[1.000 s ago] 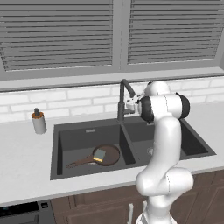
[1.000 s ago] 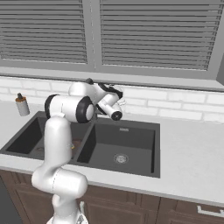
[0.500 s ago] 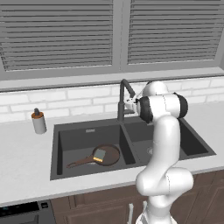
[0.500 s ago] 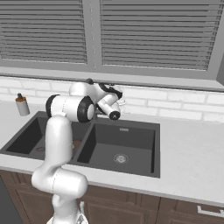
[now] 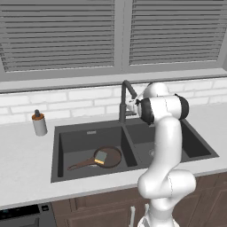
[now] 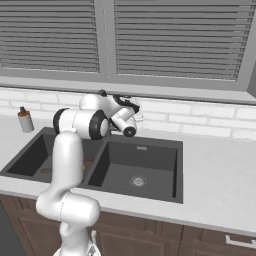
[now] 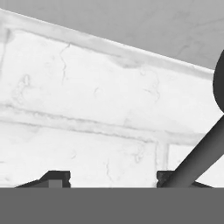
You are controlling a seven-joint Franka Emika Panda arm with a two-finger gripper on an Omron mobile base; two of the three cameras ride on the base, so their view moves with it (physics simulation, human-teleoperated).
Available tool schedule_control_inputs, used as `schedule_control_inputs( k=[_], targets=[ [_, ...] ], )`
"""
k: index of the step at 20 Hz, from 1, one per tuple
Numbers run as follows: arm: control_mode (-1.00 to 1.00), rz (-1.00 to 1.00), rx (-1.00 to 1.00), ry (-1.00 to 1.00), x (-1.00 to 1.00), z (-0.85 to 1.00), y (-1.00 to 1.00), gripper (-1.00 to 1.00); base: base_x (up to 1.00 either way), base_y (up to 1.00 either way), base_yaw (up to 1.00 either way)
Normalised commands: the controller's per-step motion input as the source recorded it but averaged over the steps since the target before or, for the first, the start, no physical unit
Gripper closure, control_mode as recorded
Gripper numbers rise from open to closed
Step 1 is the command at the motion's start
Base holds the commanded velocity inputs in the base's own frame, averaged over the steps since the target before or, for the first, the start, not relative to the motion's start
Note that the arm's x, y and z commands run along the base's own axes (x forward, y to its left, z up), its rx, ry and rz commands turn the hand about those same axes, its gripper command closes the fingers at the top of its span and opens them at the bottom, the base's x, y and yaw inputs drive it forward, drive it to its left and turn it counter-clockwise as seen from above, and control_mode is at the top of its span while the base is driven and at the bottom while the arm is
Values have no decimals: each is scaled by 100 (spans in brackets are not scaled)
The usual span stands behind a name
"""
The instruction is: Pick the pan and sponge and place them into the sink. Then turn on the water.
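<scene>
Since a second ago the arm has barely shifted. The hand [image 5: 131, 106] sits at the faucet [image 5: 124, 100]; its fingers [image 7: 54, 178] stand apart, a dark faucet bar against one. Pan [image 5: 106, 157] and sponge [image 5: 101, 157] lie in the sink's [image 5: 57, 150] left basin, below it.

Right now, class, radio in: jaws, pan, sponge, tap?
Gripper at faucet, jaws apart, nothing held. Pan and sponge in sink. No water running.
</scene>
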Motion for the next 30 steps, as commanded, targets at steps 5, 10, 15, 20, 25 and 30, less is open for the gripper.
schedule_control_inputs(
  k=[5,10,15,20,25,30],
  targets=[
    [-100,-1,0,0,0,-48,-11,100,0,0,0],
    [-100,-1,0,0,0,-57,-34,100,0,0,0],
    [-100,-2,0,0,0,-75,-66,100,0,0,0],
    [-100,-3,0,0,0,-92,-96,100,0,0,0],
    [-100,-3,0,0,-1,-98,-100,100,0,0,0],
    [-100,-3,0,-2,-5,-100,-100,100,0,0,0]
  ],
)
